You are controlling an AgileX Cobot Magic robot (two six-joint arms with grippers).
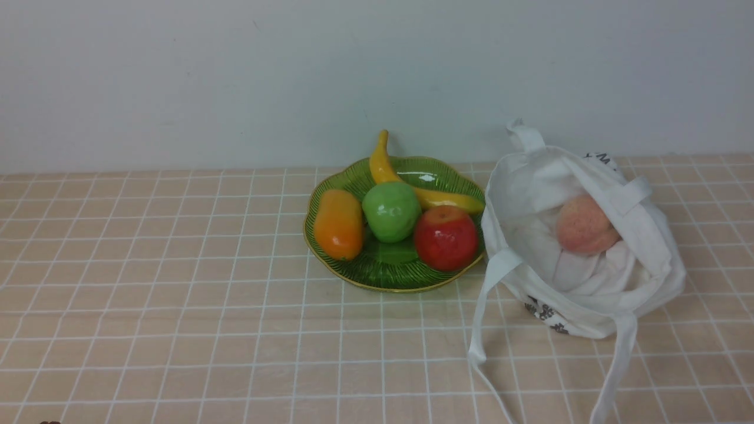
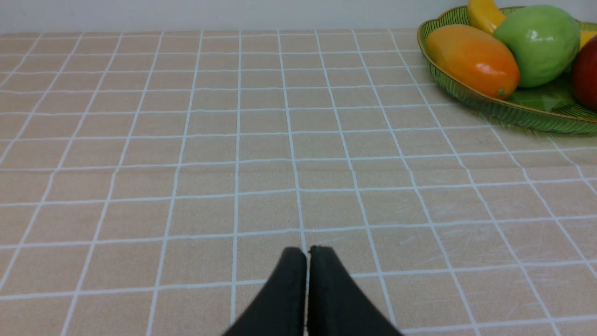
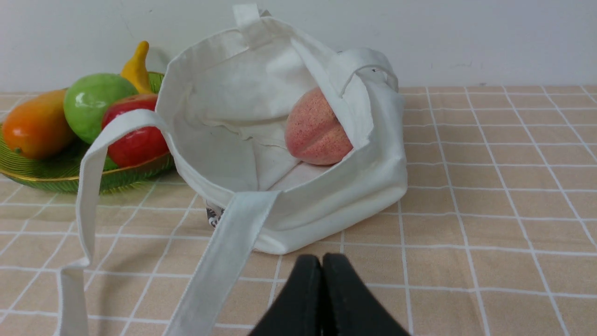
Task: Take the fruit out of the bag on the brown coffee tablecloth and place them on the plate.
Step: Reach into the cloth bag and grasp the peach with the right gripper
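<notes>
A pale wall is standing behind a tan checked tablecloth point(image 1: 177, 294). A fuzzy pink peach point(image 1: 586, 224) is lying inside the open white bag point(image 1: 595, 294), partly under a strap. It is probably light, firm and not slippery, best pinched across its rounded sides. Just beside the bag, a green plate point(image 1: 377, 277) is holding other fruit. The right gripper point(image 3: 322, 261) is pointing at the bag from nearby, and the left gripper point(image 2: 307, 252) is facing bare cloth. Both are pressed closed on nothing.

Bright, even light — soft shadows, sharp.
</notes>
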